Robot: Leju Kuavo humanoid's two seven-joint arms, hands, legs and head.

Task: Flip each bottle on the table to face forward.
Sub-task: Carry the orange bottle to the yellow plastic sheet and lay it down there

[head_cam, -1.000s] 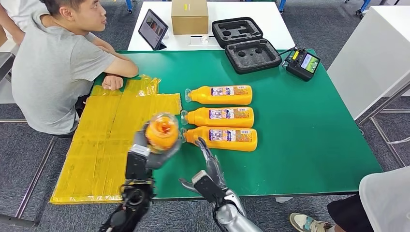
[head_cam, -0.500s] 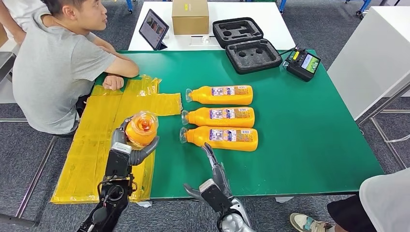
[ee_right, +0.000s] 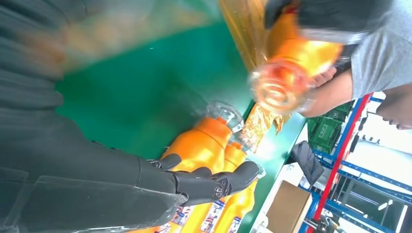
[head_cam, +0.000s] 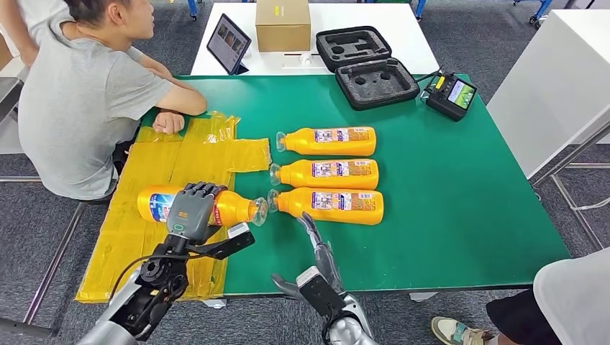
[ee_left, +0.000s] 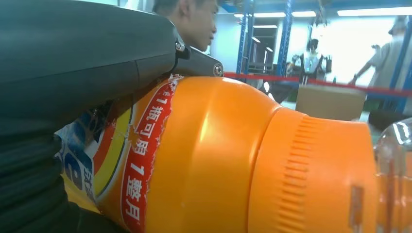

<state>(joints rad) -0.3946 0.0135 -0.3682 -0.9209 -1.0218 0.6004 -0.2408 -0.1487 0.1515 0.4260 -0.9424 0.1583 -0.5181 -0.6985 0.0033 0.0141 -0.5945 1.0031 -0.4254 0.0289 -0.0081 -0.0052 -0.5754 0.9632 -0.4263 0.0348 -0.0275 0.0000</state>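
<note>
My left hand (head_cam: 191, 210) grips an orange bottle (head_cam: 234, 208) lying sideways over the yellow sheet (head_cam: 137, 244), its clear cap toward the other bottles; the left wrist view shows that bottle (ee_left: 228, 160) close up with its red and blue label. Three orange bottles lie in a row on the green table (head_cam: 446, 194): a far one (head_cam: 327, 141), a middle one (head_cam: 325, 173) and a near one (head_cam: 327, 205), caps to the left. My right hand (head_cam: 318, 260) hovers open at the table's near edge, just short of the near bottle (ee_right: 201, 145).
A person in a grey shirt (head_cam: 79, 100) leans on the table's left side, a fist on the yellow sheet. A black foam case (head_cam: 367, 66), a controller (head_cam: 449, 94), a tablet (head_cam: 227, 43) and a cardboard box (head_cam: 282, 24) stand at the back.
My left hand has swung the held bottle from end-on to lying sideways and moved it left and lower, over the yellow sheet. My right hand has drawn back slightly toward the table's edge.
</note>
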